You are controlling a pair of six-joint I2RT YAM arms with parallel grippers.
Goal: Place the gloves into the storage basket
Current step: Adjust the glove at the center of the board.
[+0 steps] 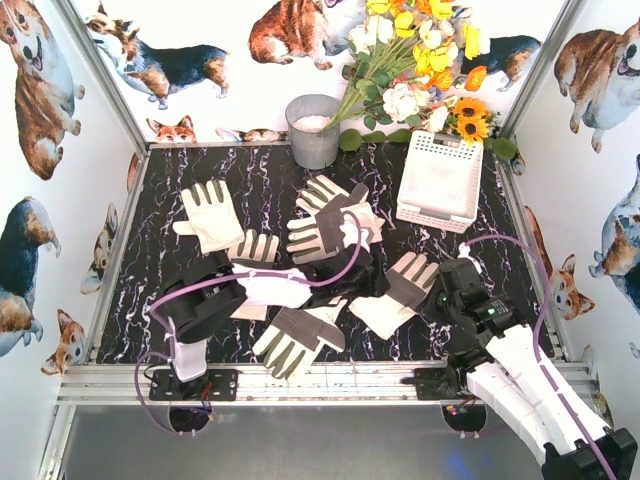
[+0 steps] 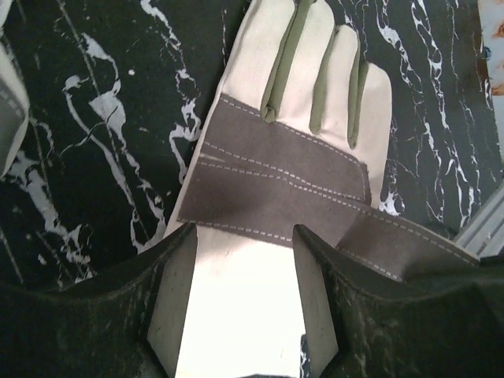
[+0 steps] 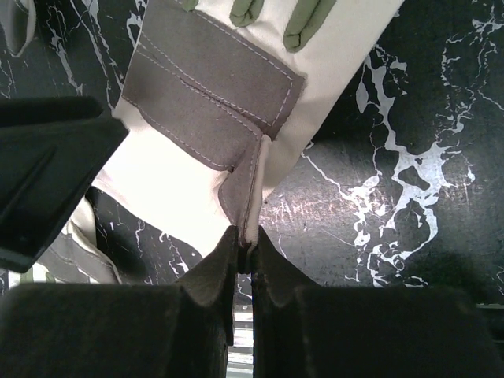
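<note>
Roughly seven gloves (image 1: 205,215), one storage basket (image 1: 440,180)

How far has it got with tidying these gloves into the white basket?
Nothing looks done: the storage basket shows no glove inside. In hand: the right end effector is shut on the edge of one glove, which lies on the table; the left end effector is open, astride the same glove. Left: every glove, several scattered on the table, has to go in.
</note>
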